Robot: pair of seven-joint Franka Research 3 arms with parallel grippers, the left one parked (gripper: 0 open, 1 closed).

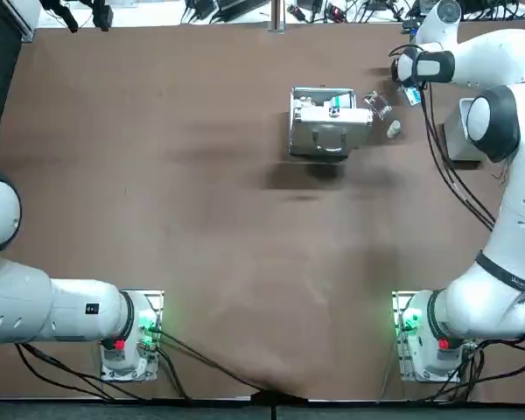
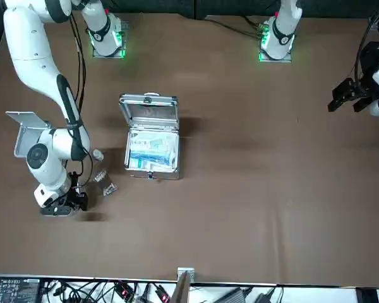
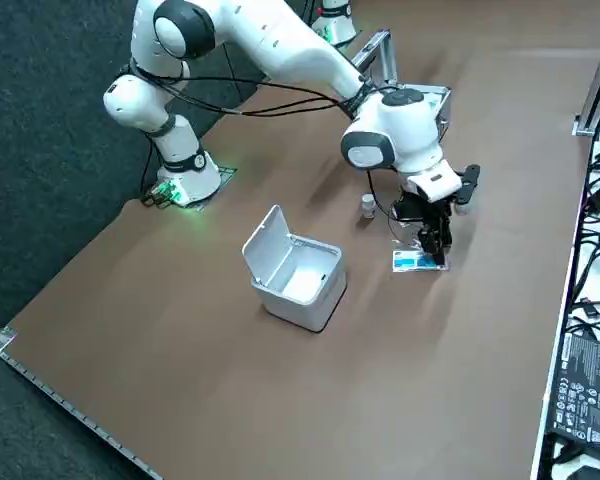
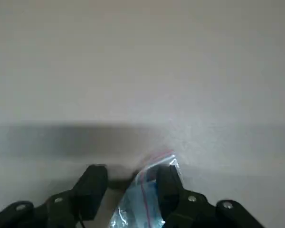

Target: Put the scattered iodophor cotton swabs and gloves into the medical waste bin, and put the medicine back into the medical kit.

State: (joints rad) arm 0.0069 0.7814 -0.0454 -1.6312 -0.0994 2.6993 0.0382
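Note:
My right gripper is low over the table at the far right, beyond the waste bin. Its fingers stand open, and a blue-and-white zip packet lies between them, against one finger. From overhead the packet peeks out beside the gripper. A clear plastic bag and a small white bottle lie between the gripper and the open metal medical kit. The white waste bin stands with its lid up.
The kit's lid stands open with packets inside. The bin sits close behind the right arm's forearm. Cables and equipment line the far table edge. Wide bare table spreads across the middle and left.

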